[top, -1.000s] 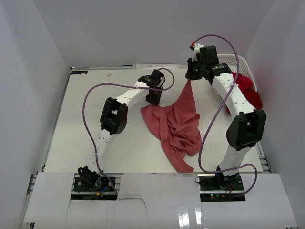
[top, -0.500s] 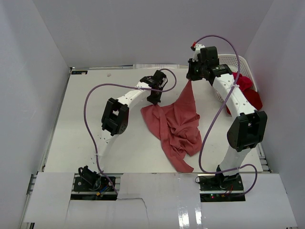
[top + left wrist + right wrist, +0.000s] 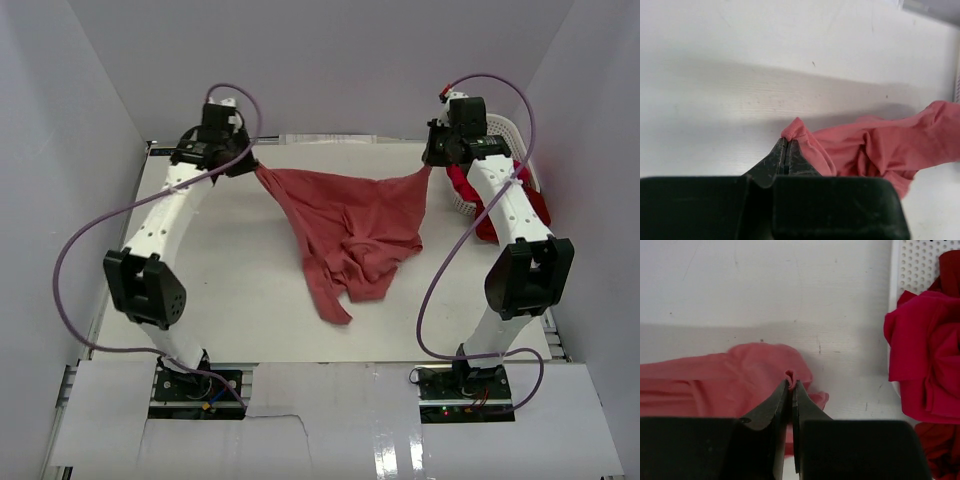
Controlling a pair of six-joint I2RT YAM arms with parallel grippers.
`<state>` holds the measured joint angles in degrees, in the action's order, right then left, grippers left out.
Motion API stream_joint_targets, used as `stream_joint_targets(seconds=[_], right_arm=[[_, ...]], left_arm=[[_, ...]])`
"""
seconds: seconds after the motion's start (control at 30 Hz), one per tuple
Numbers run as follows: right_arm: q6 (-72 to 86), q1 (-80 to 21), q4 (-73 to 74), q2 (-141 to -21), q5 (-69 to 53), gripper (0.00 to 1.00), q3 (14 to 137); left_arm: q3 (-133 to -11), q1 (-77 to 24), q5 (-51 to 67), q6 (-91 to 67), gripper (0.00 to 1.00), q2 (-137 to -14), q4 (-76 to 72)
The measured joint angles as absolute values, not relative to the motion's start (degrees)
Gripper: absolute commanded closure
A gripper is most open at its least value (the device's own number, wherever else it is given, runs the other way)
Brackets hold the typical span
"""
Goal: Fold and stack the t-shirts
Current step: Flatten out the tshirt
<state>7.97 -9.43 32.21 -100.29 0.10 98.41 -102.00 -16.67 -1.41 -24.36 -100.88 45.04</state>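
Since a second ago, your left arm [image 3: 175,205] has swung from mid-table out to the far left corner, taking one corner of cloth with it. The shirt that lay crumpled now hangs stretched between both grippers.

Across the white table [image 3: 200,280], the dusty salmon-red t-shirt [image 3: 350,225] is strung along the far side. Its upper edge is pulled nearly taut from left to right. Its lower half droops in twisted folds, and a tail reaches towards the table's middle.

At the far right, the white lattice basket [image 3: 505,127] holds a bunched crimson t-shirt [image 3: 920,355], with darker red cloth just below it. Whether that cloth is a separate garment cannot be told.

The left gripper [image 3: 786,143] is pinched together on a small fold at the shirt's left corner. The right gripper [image 3: 791,385] is likewise clamped on a nub of the same shirt's right corner, just beside the basket.

You appear to be at the spreading step for the first shirt, with no fold made and nothing stacked. The next move likely calls for lowering both corners together while keeping the edge tight, and drawing the cloth towards the near side so the bunched lower half lays out flat. Releasing either corner too soon could let the shirt collapse back into a heap.
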Motion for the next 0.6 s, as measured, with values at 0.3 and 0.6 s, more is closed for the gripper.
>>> stream_joint_targets(seconds=[0.3, 0.6], right_arm=[[9.7, -7.2, 35.5, -101.0, -6.1, 0.92, 104.8], [10.0, -7.5, 33.8, -87.2, -12.5, 0.92, 106.0]], left_arm=[[-97.9, -5.5, 7.0, -27.0, 1.00, -91.4, 39.6], [-106.0, -4.4, 12.4, -27.8, 1.00, -92.0, 36.4]])
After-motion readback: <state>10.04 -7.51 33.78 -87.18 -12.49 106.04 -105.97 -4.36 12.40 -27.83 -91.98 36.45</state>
